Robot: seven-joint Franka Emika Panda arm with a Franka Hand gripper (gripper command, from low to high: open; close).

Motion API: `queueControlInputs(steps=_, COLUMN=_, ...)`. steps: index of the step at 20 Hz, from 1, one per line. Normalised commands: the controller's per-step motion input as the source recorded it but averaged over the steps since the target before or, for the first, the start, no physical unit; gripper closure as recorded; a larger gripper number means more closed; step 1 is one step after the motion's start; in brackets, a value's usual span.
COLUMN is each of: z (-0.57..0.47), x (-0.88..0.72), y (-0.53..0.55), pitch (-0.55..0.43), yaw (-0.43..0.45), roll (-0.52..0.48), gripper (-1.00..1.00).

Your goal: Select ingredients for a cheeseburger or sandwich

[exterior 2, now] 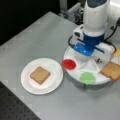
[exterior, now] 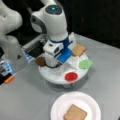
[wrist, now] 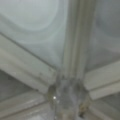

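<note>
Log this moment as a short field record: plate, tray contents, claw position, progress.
plate: white plate holding one toast square, nothing on top of it
tray: round divided tray with red disc, green leaf, second toast square, brown patty
cheese: yellow piece at a front view's right edge, mostly cut off
claw: lowered over the tray's centre, hidden by the arm; wrist view shows only the tray dividers
progress: only the bottom toast placed
</note>
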Motion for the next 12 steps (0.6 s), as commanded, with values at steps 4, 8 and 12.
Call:
queueControlInputs(steps=4, z=-0.07, x=-0.14, y=-0.07, pitch=-0.073, yaw=0.099, roll=0.061, gripper=-1.0)
queueControlInputs(steps=8, z=-0.12, x=-0.17, y=-0.06, pitch=-0.05, yaw=0.101, roll=0.064, gripper=-1.0)
queueControlInputs(steps=12, z=-0.13, x=-0.17, y=-0.01, pitch=-0.05, yaw=0.115, roll=0.026, gripper=-1.0)
